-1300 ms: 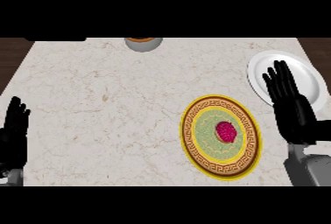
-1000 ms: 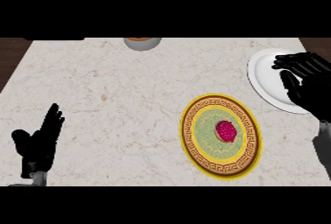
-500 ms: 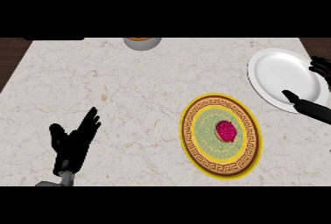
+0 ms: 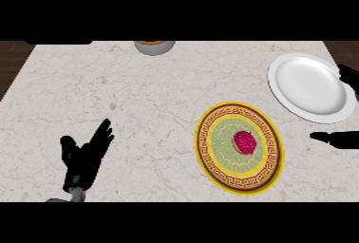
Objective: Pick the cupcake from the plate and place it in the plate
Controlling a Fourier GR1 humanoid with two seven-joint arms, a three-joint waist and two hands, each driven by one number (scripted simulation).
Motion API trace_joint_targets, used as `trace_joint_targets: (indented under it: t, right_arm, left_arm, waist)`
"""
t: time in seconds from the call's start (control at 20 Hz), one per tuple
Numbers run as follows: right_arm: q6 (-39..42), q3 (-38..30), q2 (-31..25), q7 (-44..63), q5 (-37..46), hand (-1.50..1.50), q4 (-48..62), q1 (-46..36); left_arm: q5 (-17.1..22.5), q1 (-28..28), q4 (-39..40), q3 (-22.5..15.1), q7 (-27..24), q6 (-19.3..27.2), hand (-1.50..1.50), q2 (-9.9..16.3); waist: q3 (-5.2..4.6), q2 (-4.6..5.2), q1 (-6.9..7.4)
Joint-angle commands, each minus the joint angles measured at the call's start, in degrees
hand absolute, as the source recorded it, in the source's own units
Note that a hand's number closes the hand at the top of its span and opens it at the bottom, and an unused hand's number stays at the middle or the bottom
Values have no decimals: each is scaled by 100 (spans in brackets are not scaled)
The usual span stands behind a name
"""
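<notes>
Right robot hand (image 4: 338, 138) has slid to the edge, state unclear | left robot hand (image 4: 85, 154) open | step: reach | next: grasp cupcake (image 4: 244, 141) on patterned plate (image 4: 214, 161)

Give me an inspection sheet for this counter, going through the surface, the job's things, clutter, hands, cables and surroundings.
Surface: pale marbled counter, no spills seen.
Job's things: pink cupcake sits in the middle of the patterned yellow plate; white plate at upper right holds nothing.
Clutter: a small bowl-like thing at the far edge, cut off by the view.
Hands: left hand open over the counter at lower left, holding nothing; right hand only partly in view at the right edge, beside the patterned plate, not touching the cupcake.
Cables: nothing seen.
Surroundings: dark floor beyond the counter's far corners.
</notes>
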Motion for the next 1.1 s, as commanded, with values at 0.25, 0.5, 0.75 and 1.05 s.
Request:
trace_joint_targets:
  t: [0.25,0.5,0.75,1.05]
  right_arm:
    - [728,1035,-587,2184,882,-150,-1434,-165]
    - [625,1637,0,3032,1624,-150,-1647,-198]
    - [934,1628,356,3682,2161,-150,-1830,-397]
    - [1099,1878,1021,3701,2692,-150,-1476,-123]
  left_arm:
    - [5,-459,187,183,252,-52,0,-47]
    - [-15,-64,424,312,-194,-360,0,32]
    - [-147,114,244,239,-200,-409,0,-203]
    - [-282,66,-79,417,98,-378,0,-168]
  waist:
    - [3,0,-7]
    - [7,13,49]
    - [8,8,42]
    - [11,8,37]
